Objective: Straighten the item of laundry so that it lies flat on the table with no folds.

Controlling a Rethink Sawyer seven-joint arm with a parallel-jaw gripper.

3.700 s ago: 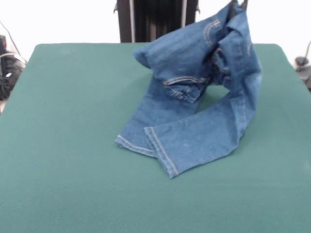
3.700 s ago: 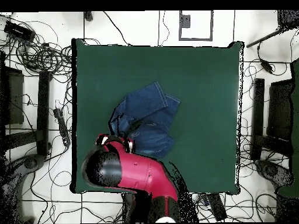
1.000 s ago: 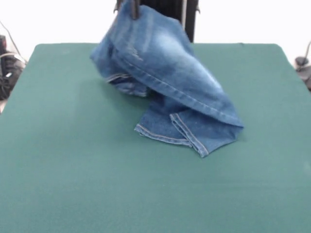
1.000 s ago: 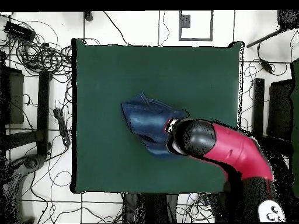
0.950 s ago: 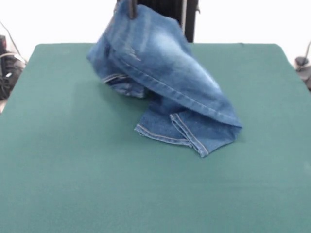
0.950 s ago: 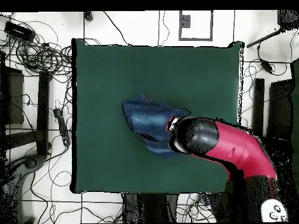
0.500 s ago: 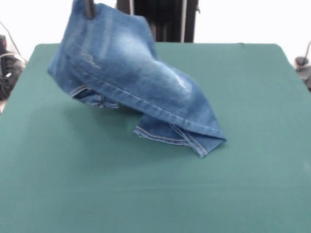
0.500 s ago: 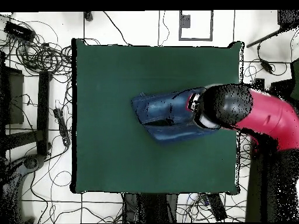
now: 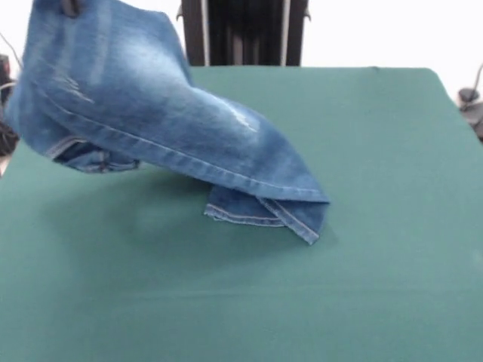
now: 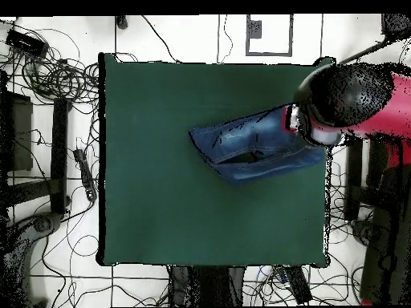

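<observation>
One gripper [image 9: 72,7] shows only as dark tips at the top left corner of the front view, pinched on the upper edge of the jeans [image 9: 162,124]. The denim hangs from that grip, lifted at the waist end and stretched in a slope down to the table [image 9: 377,249], where the two hemmed leg ends rest, folded under the draped cloth near the table's middle. In the overhead view the red and black arm [image 10: 357,100] reaches over the table's right edge, and the jeans [image 10: 257,147] stretch from it toward the centre.
</observation>
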